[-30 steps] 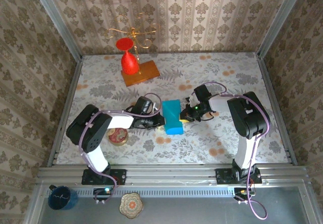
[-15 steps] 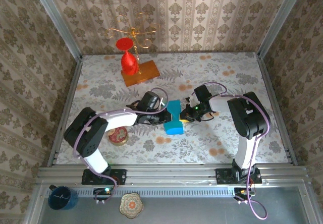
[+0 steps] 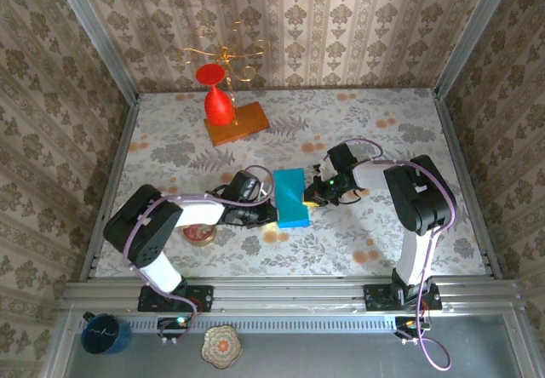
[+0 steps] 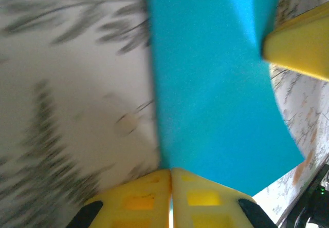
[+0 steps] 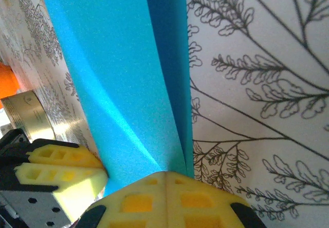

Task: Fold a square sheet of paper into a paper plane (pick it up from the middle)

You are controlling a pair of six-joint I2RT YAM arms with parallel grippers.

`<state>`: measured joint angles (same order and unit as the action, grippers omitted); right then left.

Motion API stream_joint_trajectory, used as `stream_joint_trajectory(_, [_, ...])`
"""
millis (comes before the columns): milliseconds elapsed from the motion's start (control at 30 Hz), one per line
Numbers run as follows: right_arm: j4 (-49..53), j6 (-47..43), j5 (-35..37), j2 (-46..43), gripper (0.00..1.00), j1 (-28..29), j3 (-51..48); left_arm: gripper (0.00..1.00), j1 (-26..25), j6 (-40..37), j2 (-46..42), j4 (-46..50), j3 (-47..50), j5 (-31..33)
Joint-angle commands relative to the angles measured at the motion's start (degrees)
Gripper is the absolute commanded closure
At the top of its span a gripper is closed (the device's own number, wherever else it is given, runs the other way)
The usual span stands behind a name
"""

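The teal-blue square sheet of paper (image 3: 291, 197) is folded into a narrow strip and held just above the table's middle, between both grippers. My left gripper (image 3: 271, 214) is shut on the strip's near left edge. In the left wrist view the paper (image 4: 216, 84) runs straight up from my closed yellow fingertips (image 4: 170, 174). My right gripper (image 3: 312, 194) is shut on the strip's right side. In the right wrist view the folded layers (image 5: 118, 74) come out of the seam between its closed fingers (image 5: 165, 175). No finished paper plane shape is visible.
A red glass (image 3: 218, 105) hangs upside down from a gold wire stand (image 3: 223, 54) with an orange wooden base at the back. A round tin (image 3: 201, 231) lies beside the left arm. Patterned walls close in the table's far, left and right sides.
My left gripper swung toward the far end of the paper's left edge, then came back to its near left corner. The strip looks flatter and straighter now. The right gripper stayed put.
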<state>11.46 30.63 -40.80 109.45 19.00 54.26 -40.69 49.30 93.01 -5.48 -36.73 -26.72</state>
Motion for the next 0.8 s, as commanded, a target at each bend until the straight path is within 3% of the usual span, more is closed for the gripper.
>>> stream_joint_trajectory(0, [10.3,2.4,19.7,5.9,0.95,-1.2,-4.9,0.89,1.1,-0.4,-4.2,9.1,1.7,3.6])
stream_joint_trajectory(200, [8.8,2.9,18.8,5.3,0.95,-1.2,-5.6,0.89,-1.5,0.5,-6.2,5.7,-4.6,3.9])
stream_joint_trajectory(467, [7.6,2.5,17.9,5.2,0.95,-1.2,-6.2,0.89,-5.4,1.0,4.5,7.7,-11.2,1.5])
stream_joint_trajectory(767, [7.4,2.5,19.0,4.7,0.95,-1.5,-6.4,0.88,-6.3,3.1,3.6,9.2,-2.5,1.6])
